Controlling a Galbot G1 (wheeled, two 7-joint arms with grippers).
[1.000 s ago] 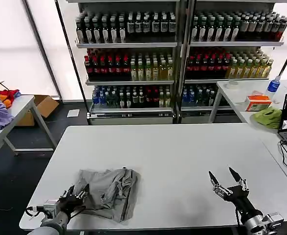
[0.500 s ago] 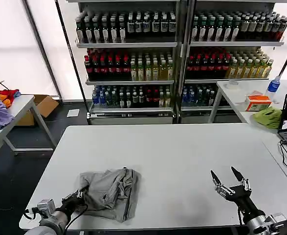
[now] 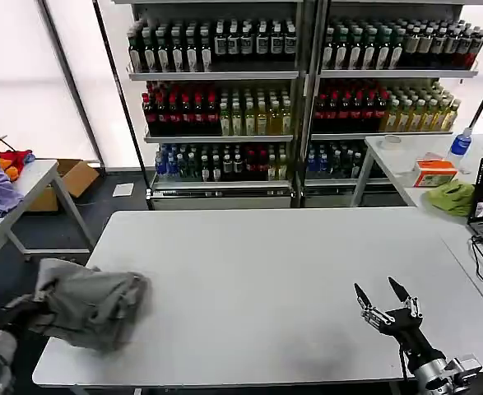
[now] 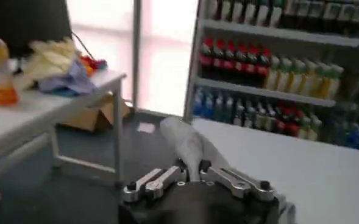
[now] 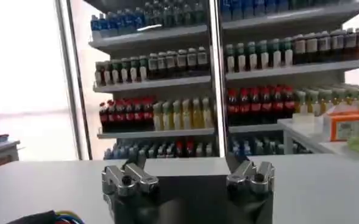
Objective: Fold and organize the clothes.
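Clothes point(image 3: 85, 304) overhanging table point(image 3: 290, 263) edge (left)

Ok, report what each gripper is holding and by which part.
Left gripper: shut on a fold of the bunched light grey soft shirt. Right gripper: open, holding nothing.

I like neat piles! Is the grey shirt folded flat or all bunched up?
Bunched up. The grey shirt is a lumpy, wrinkled heap at the table's left edge, pinched in the left gripper.
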